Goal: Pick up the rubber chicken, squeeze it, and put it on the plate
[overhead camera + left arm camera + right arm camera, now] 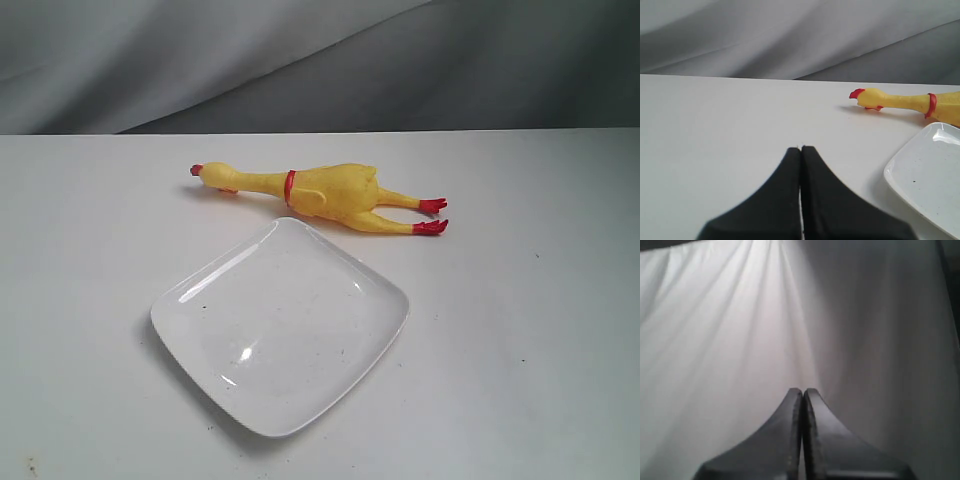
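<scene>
The rubber chicken (320, 193) lies flat on the white table, head to the left, red feet to the right, just behind the plate (282, 325). The white square plate sits empty near the table's middle. Neither gripper shows in the exterior view. In the left wrist view my left gripper (801, 148) is shut with nothing in it, high over bare table; the rubber chicken's head and neck (890, 100) and a corner of the plate (927, 175) lie beyond it. My right gripper (803, 390) is shut and empty, facing only grey cloth.
A grey cloth backdrop (320, 60) hangs behind the table's far edge. The white tabletop (90, 250) spreads wide to the left and right of the plate. A few small dark specks mark the table and plate.
</scene>
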You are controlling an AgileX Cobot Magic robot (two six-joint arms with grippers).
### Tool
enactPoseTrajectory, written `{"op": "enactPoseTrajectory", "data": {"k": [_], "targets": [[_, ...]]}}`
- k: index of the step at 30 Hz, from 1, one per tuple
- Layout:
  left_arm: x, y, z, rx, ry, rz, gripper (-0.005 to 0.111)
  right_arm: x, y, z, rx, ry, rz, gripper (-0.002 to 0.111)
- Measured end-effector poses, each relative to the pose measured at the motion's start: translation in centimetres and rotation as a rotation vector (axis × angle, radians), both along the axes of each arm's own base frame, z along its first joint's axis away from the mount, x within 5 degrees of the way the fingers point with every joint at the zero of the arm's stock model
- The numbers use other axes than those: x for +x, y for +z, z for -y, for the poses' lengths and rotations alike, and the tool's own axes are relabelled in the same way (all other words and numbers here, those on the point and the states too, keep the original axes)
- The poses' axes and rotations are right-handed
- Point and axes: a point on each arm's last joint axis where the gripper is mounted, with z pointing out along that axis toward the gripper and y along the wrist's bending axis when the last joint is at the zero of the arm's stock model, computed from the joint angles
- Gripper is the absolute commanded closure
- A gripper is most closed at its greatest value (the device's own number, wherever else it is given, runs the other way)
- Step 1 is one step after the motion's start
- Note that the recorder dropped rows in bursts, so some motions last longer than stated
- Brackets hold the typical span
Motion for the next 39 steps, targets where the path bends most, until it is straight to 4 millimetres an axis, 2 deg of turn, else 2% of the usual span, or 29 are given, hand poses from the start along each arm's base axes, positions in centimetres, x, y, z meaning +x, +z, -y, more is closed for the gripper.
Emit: {"op": "enactPoseTrajectory", "data": {"k": [5, 7, 10, 12, 16, 20, 24, 25, 28, 32, 36, 39], "targets": [[0.0, 0.0, 0.0, 0.0, 0.0, 0.0, 0.107, 4.9, 4.5, 0.6, -0.079, -0.056, -0.159, 0.108], [0.0, 0.0, 0.0, 0.0, 0.0, 0.0, 0.107, 7.3, 5.5, 1.0, -0.144, -0.087, -0.277, 0.108], [0.0, 0.0, 0.0, 0.0, 0.0, 0.0, 0.107, 11.4, 5.2, 1.4, -0.272, -0.084, -0.512, 0.108], [0.0, 0.0, 0.0, 0.0, 0.0, 0.0, 0.107, 14.0, 4.3, 1.2, -0.355, -0.015, -0.665, 0.108], [0.0, 0.0, 0.0, 0.0, 0.0, 0.0, 0.107, 18.8, 1.2, -0.3, -0.476, 0.271, -0.902, 0.108], [0.0, 0.0, 0.0, 0.0, 0.0, 0.0, 0.107, 22.5, -2.5, -2.0, -0.511, 0.545, -0.966, 0.108], [0.0, 0.0, 0.0, 0.0, 0.0, 0.0, 0.107, 25.9, -7.3, -4.5, -0.594, 0.726, -1.008, 0.104], [0.0, 0.0, 0.0, 0.0, 0.0, 0.0, 0.107, 26.5, -8.4, -5.3, -0.617, 0.757, -1.018, 0.1], [0.0, 0.0, 0.0, 0.0, 0.0, 0.0, 0.107, 28.2, -12.2, -8.4, -0.703, 0.838, -1.032, 0.079], [0.0, 0.0, 0.0, 0.0, 0.0, 0.0, 0.107, 29.9, -17.1, -12.2, -0.821, 0.873, -1.027, 0.055], [0.0, 0.0, 0.0, 0.0, 0.0, 0.0, 0.107, 30.7, -20.6, -14.2, -0.857, 0.869, -1.039, 0.053], [0.0, 0.0, 0.0, 0.0, 0.0, 0.0, 0.107, 31.3, -22.6, -14.2, -0.861, 0.846, -1.057, 0.053]]}}
